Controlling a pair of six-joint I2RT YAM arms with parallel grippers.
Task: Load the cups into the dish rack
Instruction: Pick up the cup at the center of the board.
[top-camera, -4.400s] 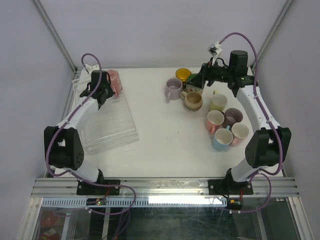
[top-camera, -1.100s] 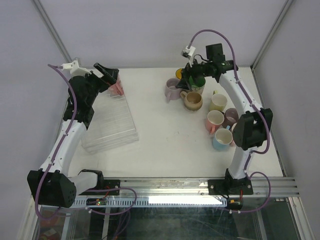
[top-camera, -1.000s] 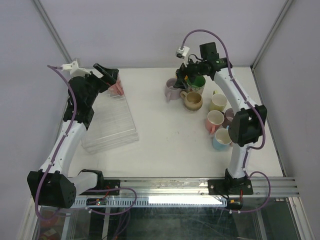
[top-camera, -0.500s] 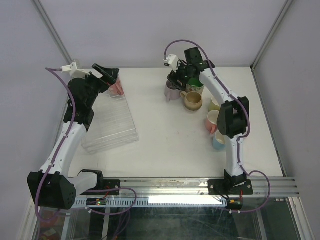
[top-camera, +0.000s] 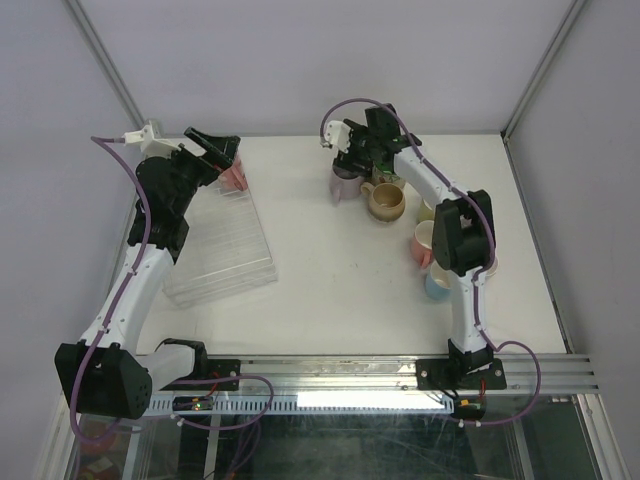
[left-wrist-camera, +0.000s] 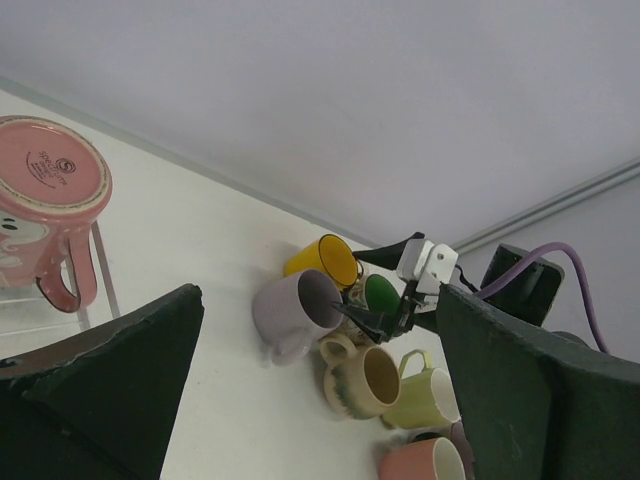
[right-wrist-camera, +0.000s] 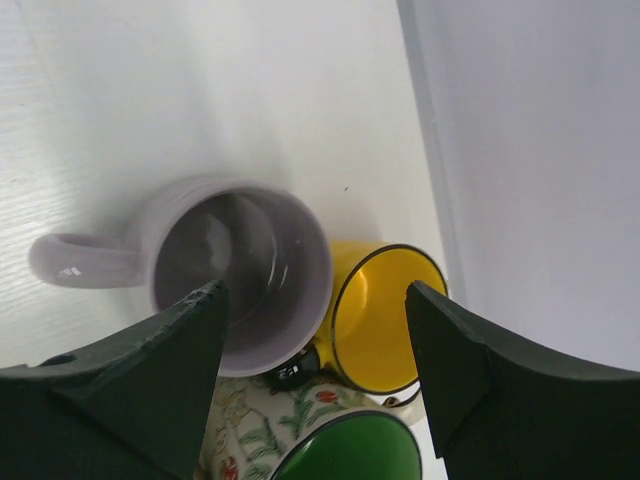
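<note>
Shows a fresh change at the far side: within the last second, swings the right gripper (top-camera: 348, 155) leftward, off the green mug (right-wrist-camera: 350, 455) and over the lilac mug (right-wrist-camera: 240, 270). Holds the right jaws wide and empty, one over the yellow mug and one over the lilac mug's open mouth, not yet gripping. Finds that mug upright, just beside the yellow mug (right-wrist-camera: 380, 315).

On the left, lifts the left gripper (top-camera: 212, 147) clear of the pink mug (left-wrist-camera: 50, 210), jaws wide apart and holding nothing. Leaves that pink mug upside down at the far end of the dish rack (top-camera: 225, 250), the only cup loaded.

Suggests one cup done, with the lilac mug likely next.

Sets everything on a white table (top-camera: 320, 290), the other cups (top-camera: 385, 202) clustered far right, well apart from the rack at the left. Encloses the table with pale grey walls and slim metal corner posts.
</note>
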